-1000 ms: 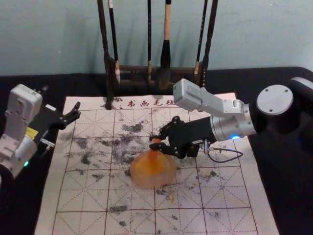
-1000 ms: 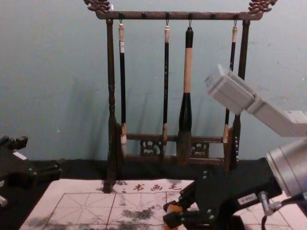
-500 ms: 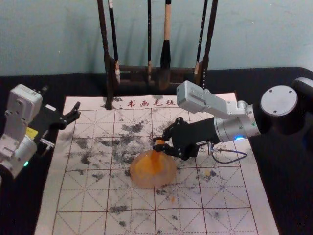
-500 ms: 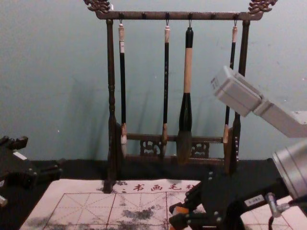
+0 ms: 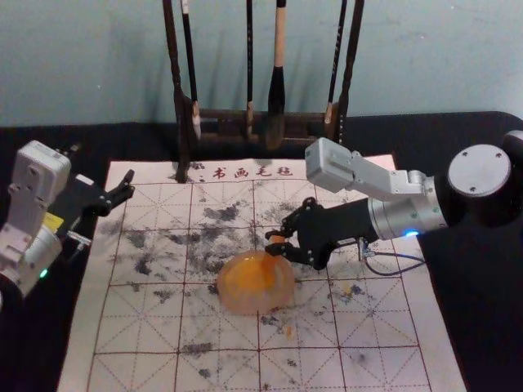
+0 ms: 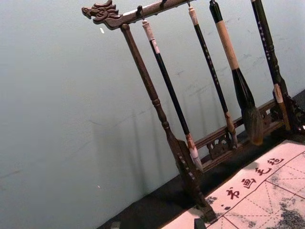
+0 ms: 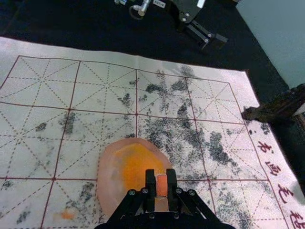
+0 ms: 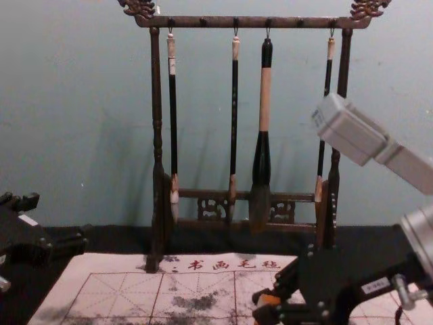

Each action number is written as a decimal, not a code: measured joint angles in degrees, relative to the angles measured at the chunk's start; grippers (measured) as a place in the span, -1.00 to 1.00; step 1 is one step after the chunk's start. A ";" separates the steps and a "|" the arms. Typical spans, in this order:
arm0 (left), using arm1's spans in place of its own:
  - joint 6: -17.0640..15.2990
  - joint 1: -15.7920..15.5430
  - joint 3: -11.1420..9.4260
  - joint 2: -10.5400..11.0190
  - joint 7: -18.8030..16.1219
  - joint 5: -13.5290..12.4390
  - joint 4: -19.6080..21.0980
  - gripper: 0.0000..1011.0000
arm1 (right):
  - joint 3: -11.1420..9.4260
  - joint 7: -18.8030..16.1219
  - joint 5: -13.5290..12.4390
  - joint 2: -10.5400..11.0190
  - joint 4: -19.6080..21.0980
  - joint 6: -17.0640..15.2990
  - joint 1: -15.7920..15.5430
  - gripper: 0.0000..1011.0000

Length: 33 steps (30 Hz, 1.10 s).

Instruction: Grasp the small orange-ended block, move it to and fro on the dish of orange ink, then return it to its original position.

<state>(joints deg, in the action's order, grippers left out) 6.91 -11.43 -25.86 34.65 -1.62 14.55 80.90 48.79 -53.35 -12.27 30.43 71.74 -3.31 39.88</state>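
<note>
Between right gripper's (image 5: 271, 242) clenched fingers: orange-ended block (image 7: 162, 185) | just below them: dish (image 5: 255, 305) | well apart leftward: left gripper (image 5: 128, 185), fingers spread

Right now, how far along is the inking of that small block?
Gripping looks done: the right pincer holds the block. Inking seems underway, the block poised at the edge of the dish; contact is unclear. Returning the block remains, since it's not released.

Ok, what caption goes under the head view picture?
The robot's black right gripper holds a small orange-ended block at the round, pinkish dish of orange ink.
</note>
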 joint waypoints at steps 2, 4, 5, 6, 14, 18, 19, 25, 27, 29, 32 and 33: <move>0.00 0.00 0.00 0.00 0.00 0.00 0.00 0.98 | 0.09 -0.26 0.04 0.51 0.71 0.04 -0.22 -0.72; 0.00 0.00 0.00 0.00 0.00 0.00 0.00 0.98 | 0.12 -0.37 0.04 0.71 0.95 0.06 -0.30 -0.72; 0.00 0.00 0.00 0.00 0.00 0.00 0.00 0.98 | 0.16 -0.46 0.04 0.85 1.15 0.09 -0.37 -0.72; 0.00 0.00 0.00 0.00 0.00 0.00 0.00 0.98 | 0.24 -0.63 0.04 1.15 1.57 0.18 -0.52 -0.72; 0.00 0.00 0.00 0.00 0.00 0.00 0.00 0.98 | 0.71 -1.38 0.11 2.22 3.61 0.40 -1.11 -0.72; 0.00 0.00 0.00 0.00 0.00 0.00 0.00 0.98 | 0.80 -1.66 0.03 2.36 4.32 0.49 -1.25 -0.72; 0.00 0.00 0.00 0.00 0.00 0.00 0.00 0.98 | 0.82 -1.69 -0.02 2.37 4.47 0.51 -1.27 -0.72; 0.00 0.00 0.00 0.00 0.00 0.00 0.00 0.98 | 1.32 -2.09 -0.29 1.96 4.97 0.79 -1.19 -0.72; 0.00 0.00 0.00 0.00 0.00 0.00 0.00 0.98 | 1.52 -2.19 -0.29 1.75 4.88 0.86 -1.06 -0.72; 0.00 0.00 0.00 0.00 0.00 0.00 0.00 0.98 | 1.83 -2.28 -0.20 1.39 4.59 0.92 -0.86 -0.72; 0.00 0.00 0.00 0.00 0.00 0.00 0.00 0.98 | 2.19 -2.31 0.01 0.88 4.01 0.95 -0.55 -0.72; 0.00 0.00 0.00 0.00 0.00 0.00 0.00 0.98 | 2.19 -2.31 0.01 0.88 4.01 0.95 -0.55 -0.72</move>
<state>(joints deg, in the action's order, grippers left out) 6.91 -11.43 -25.86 34.65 -1.62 14.55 80.90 50.97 -55.65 -12.26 31.32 75.75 -2.36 39.33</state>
